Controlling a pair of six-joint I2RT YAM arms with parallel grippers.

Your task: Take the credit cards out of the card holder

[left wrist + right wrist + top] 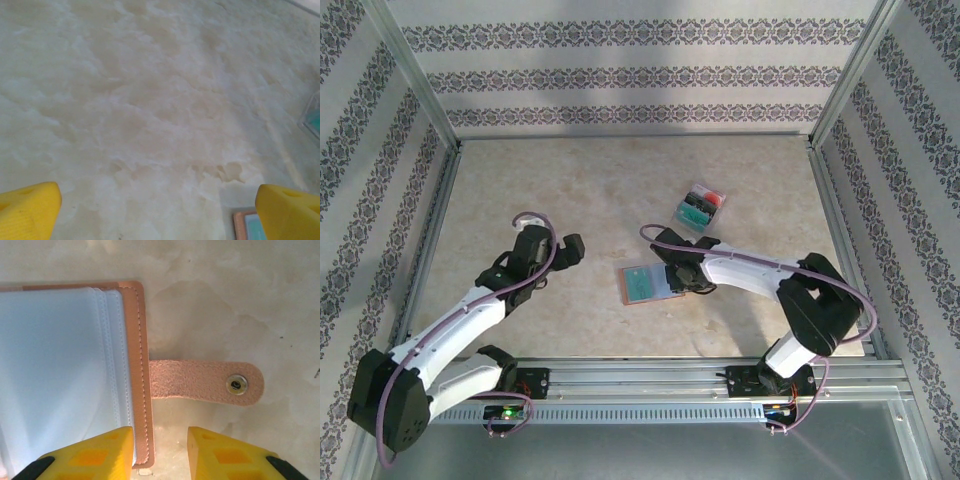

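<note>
Here the right tool (159, 440) — fingers apart — straddles an edge of the card holder (138, 340); left tool (157, 195) gapes.

Grainy, leather-like card holder (141, 340); glossy clear plastic sleeves (55, 365); table (225, 300) matt, perhaps stone-look.

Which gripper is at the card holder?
The right gripper, fingers straddling the card holder's strap-side edge; the left gripper hangs wide open over the table beside it.
</note>
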